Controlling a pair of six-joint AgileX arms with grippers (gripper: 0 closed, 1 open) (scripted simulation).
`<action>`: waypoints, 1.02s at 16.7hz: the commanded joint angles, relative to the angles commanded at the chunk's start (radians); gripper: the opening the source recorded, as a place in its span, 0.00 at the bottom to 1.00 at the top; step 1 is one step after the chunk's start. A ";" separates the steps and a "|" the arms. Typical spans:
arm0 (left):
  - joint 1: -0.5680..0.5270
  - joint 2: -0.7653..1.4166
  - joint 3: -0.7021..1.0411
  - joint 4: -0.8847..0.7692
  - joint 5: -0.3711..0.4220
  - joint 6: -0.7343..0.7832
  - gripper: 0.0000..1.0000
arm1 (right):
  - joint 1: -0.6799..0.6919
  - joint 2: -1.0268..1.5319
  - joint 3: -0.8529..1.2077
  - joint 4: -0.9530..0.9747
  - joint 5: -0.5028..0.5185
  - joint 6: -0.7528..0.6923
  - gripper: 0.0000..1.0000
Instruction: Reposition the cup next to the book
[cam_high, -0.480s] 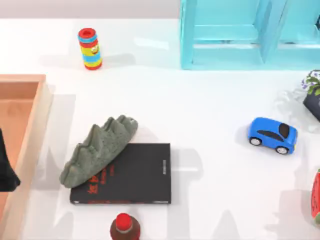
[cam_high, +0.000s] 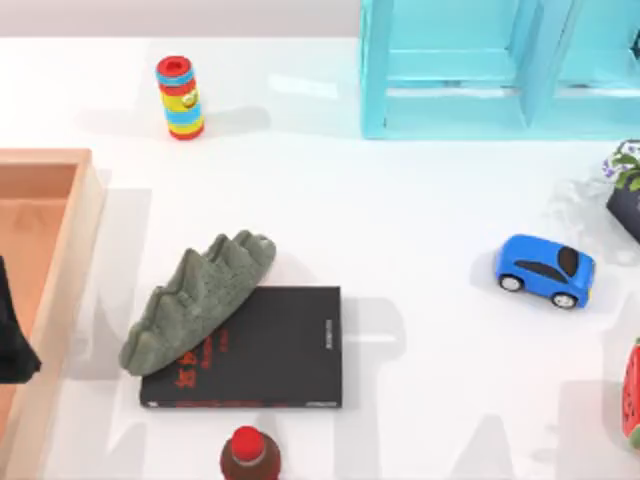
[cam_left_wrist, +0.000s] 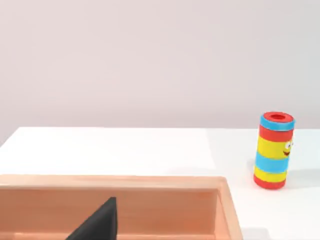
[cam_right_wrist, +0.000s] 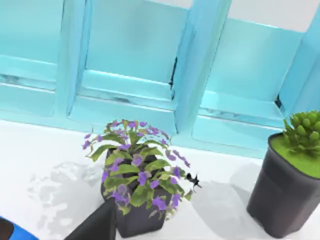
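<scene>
I cannot place the cup from these views, so which way it lies from either end effector stays open, and that is the one relation the pick depends on.

The book (cam_high: 265, 350) lies flat on the worktop (cam_high: 420, 210), left of centre and toward the near edge in the top view, with its long axis running left to right. A ridged grey-green rock (cam_high: 195, 300) leans across its far-left corner, and a red-capped brown bottle (cam_high: 248, 455) stands just off its near edge. The book's right edge faces bare worktop, so I judge that side the easiest spot to set a cup down.

Farther out, a blue toy car (cam_high: 545, 270) sits well to the right. A striped cylinder (cam_high: 180, 97) stands toward the far left, and a turquoise shelf (cam_high: 450, 70) runs along the back.

My left end effector (cam_left_wrist: 97, 225) hangs over the wooden tray (cam_high: 45, 157) at the left edge, facing the striped cylinder. It is the arm nearer the book. My right end effector (cam_right_wrist: 97, 225) is at the far right, facing a purple-flowered pot plant (cam_right_wrist: 137, 190) and a succulent (cam_right_wrist: 292, 180) in front of the shelf. I cannot tell whether either end effector is released or clenched, and I see nothing held.
</scene>
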 joint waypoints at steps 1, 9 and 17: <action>0.000 0.000 0.000 0.000 0.000 0.000 1.00 | -0.027 0.056 0.047 -0.040 -0.001 -0.072 1.00; 0.000 0.000 0.000 0.000 0.000 0.000 1.00 | -0.311 0.659 0.509 -0.476 0.000 -0.953 1.00; 0.000 0.000 0.000 0.000 0.000 0.000 1.00 | -0.595 1.241 0.957 -0.900 0.013 -1.762 1.00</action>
